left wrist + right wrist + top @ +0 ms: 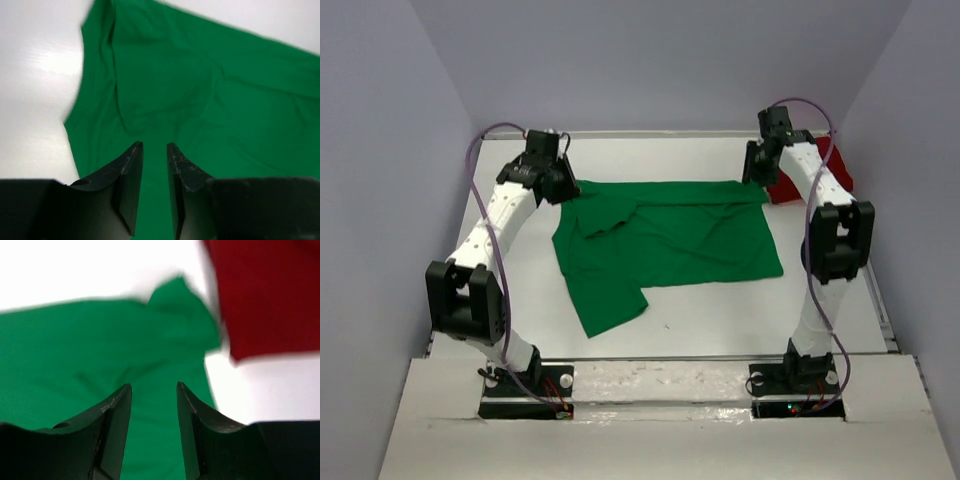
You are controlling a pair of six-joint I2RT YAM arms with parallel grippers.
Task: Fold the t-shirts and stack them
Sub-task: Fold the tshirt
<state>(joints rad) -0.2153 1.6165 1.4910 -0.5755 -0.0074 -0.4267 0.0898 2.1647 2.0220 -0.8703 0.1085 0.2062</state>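
The green t-shirt [670, 240] lies spread on the white table [720, 320], folded partway, with a flap pointing toward the near left. My left gripper [565, 187] hovers over its far left corner, jaws open a little and nothing between them; green cloth [200, 90] shows through the gap at the left gripper [154, 145]. My right gripper [753, 175] stands over the far right corner, open wider, with green cloth [100, 350] under the right gripper [154, 385]. The dark red t-shirt [788, 187] lies at the back right, partly hidden by the right arm, and the red t-shirt [265, 295] sits just beyond the green corner.
Grey walls close in the table on the left, back and right. A white ledge [660, 380] with both arm bases runs along the near edge. Bare tabletop [35, 75] lies left of the green shirt.
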